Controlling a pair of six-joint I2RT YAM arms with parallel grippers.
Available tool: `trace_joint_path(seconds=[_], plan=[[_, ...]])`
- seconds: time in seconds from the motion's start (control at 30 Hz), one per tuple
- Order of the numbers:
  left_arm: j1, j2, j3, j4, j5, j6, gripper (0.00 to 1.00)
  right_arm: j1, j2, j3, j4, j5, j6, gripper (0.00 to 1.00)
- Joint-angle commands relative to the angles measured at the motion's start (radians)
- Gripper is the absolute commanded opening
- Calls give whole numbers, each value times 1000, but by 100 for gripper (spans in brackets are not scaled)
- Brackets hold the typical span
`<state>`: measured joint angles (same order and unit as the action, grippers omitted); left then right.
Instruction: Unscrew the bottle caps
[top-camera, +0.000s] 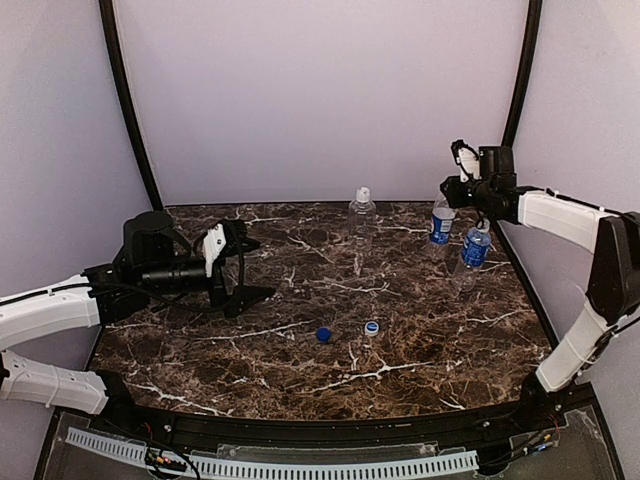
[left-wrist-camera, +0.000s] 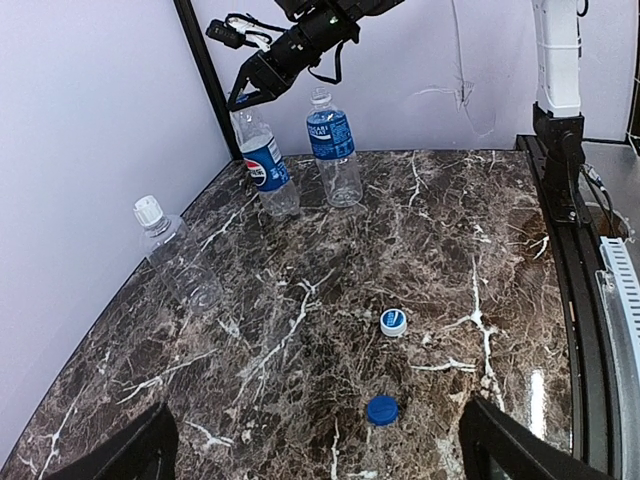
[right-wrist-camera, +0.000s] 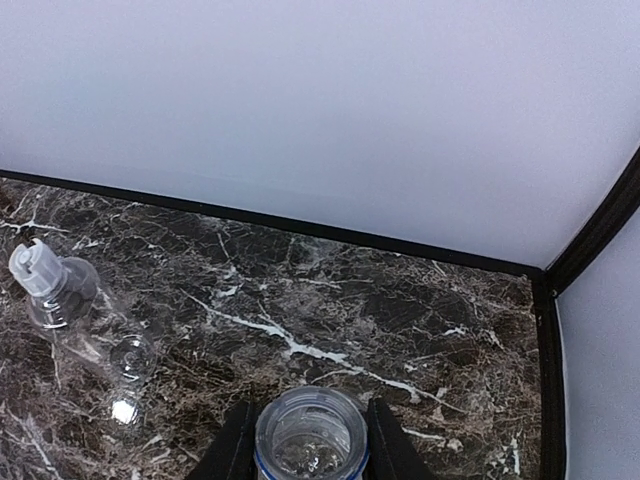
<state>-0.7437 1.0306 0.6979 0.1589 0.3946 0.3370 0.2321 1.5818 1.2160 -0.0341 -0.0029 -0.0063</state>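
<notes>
Three bottles stand at the back of the marble table (top-camera: 300, 380). The unlabelled bottle (top-camera: 361, 215) keeps its white cap (top-camera: 363, 192). The Pepsi bottle (top-camera: 441, 222) and the water bottle (top-camera: 476, 246) stand uncapped at the back right. The dark blue cap (top-camera: 324, 334) and the pale blue-and-white cap (top-camera: 372, 327) lie loose mid-table, also in the left wrist view (left-wrist-camera: 381, 409) (left-wrist-camera: 393, 321). My right gripper (top-camera: 447, 192) sits on the Pepsi bottle's neck; its fingers (right-wrist-camera: 235, 452) press both sides of the open mouth (right-wrist-camera: 311, 430). My left gripper (top-camera: 250, 268) is open and empty at the left.
Lavender walls close in the back and sides, with black corner posts (top-camera: 125, 100). The Pepsi and water bottles stand close to the right wall and table edge. The unlabelled bottle also shows at the left of the right wrist view (right-wrist-camera: 75, 310).
</notes>
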Motion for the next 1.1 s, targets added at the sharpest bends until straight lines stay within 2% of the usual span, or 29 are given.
trace_joint_path(seconds=[0.0, 0.23, 0.53, 0.73, 0.87, 1.07], plan=[[-1, -16, -5, -10, -4, 15, 99, -50, 65, 63, 110, -116, 6, 0], [-2, -16, -9, -4, -4, 22, 99, -70, 150, 125, 109, -117, -24, 0], [-2, -16, -15, 6, -1, 27, 99, -71, 164, 87, 105, -98, -57, 1], [-1, -15, -14, 9, 13, 21, 99, -71, 135, 88, 88, -98, -56, 47], [-1, -15, -16, 10, 14, 23, 99, -71, 119, 103, 81, -104, -68, 61], [-1, -15, -17, 10, 19, 21, 99, -71, 113, 142, 46, -107, -98, 71]])
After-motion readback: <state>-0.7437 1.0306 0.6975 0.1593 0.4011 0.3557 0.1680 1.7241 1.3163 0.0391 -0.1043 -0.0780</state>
